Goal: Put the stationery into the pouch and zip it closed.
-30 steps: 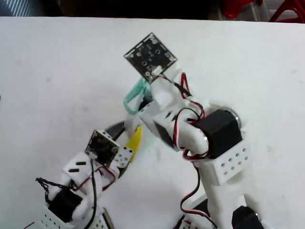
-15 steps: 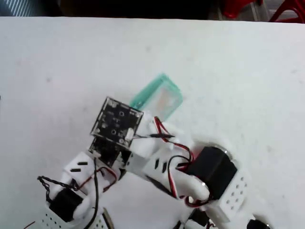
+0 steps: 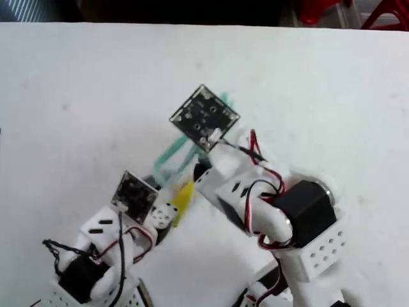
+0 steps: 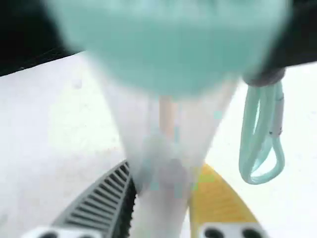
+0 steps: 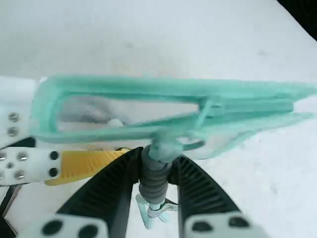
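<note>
The pouch (image 4: 168,59) is clear with a mint-green rim, and a pale orange item (image 4: 167,111) shows through its wall. My left gripper (image 4: 163,183) is shut on the pouch's lower part, between its grey finger (image 4: 99,203) and yellow finger (image 4: 218,203). A green strap loop (image 4: 260,139) hangs beside it. In the right wrist view the pouch (image 5: 148,106) is edge-on. My right gripper (image 5: 157,163) is shut on the grey zipper pull (image 5: 154,181). From above, the pouch (image 3: 171,155) sits between the left gripper (image 3: 171,192) and the right arm's camera board (image 3: 204,118).
The white table (image 3: 77,83) stretches wide to the left and far side of both arms. Its far edge meets a dark background, where red chair legs (image 3: 383,13) stand at the back right. Red and black cables (image 3: 255,153) loop over the right arm.
Half a second ago the right wrist hung low over the left gripper and the pouch showed flat. The right wrist has since swung back up and right, and the pouch is edge-on again.
</note>
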Robot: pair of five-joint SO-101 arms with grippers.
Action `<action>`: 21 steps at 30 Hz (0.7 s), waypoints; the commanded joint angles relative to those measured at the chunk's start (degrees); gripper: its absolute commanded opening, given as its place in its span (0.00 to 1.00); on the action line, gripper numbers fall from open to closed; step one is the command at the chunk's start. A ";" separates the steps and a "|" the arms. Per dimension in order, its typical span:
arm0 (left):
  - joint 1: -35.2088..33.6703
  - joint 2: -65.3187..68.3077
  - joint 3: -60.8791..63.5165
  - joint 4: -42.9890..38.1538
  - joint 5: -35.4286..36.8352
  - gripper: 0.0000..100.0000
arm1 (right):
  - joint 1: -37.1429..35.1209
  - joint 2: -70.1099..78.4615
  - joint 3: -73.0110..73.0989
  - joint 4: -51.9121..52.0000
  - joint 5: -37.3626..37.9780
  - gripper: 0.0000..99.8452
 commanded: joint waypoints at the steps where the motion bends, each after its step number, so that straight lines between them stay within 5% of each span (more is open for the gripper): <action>1: 0.04 -0.66 -10.55 5.27 3.25 0.17 | 0.75 -0.57 -1.67 0.66 -0.44 0.02; 21: 0.31 -0.66 -16.62 4.22 3.16 0.22 | 0.31 -0.48 -1.32 0.66 3.60 0.02</action>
